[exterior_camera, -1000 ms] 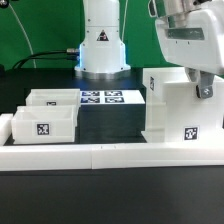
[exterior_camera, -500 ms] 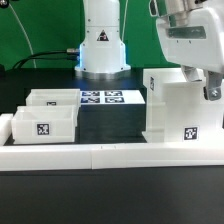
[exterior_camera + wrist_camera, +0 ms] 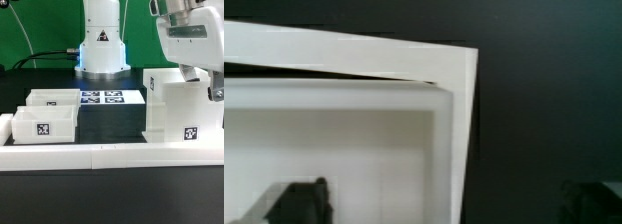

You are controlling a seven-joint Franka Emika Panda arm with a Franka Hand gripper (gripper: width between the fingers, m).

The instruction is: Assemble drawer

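Note:
The tall white drawer housing (image 3: 175,105) stands at the exterior view's right, with a tag low on its front. Two small open-top drawer boxes (image 3: 45,122) (image 3: 52,98) sit at the exterior view's left, one behind the other. My gripper (image 3: 213,92) hangs by the housing's upper right side, partly cut off by the frame edge. In the wrist view the housing (image 3: 349,130) fills the left part of the picture and its wall runs between the jaws. My gripper (image 3: 446,205) is open, with one dark finger (image 3: 295,205) over the white part and the other dim over the black table.
Long low white border blocks (image 3: 110,153) run along the front and the left. The marker board (image 3: 103,98) lies flat behind the boxes. The arm's white base (image 3: 102,45) stands at the back centre, and the table is black.
My gripper has moved toward the exterior view's right and slightly up. The housing and boxes have not moved.

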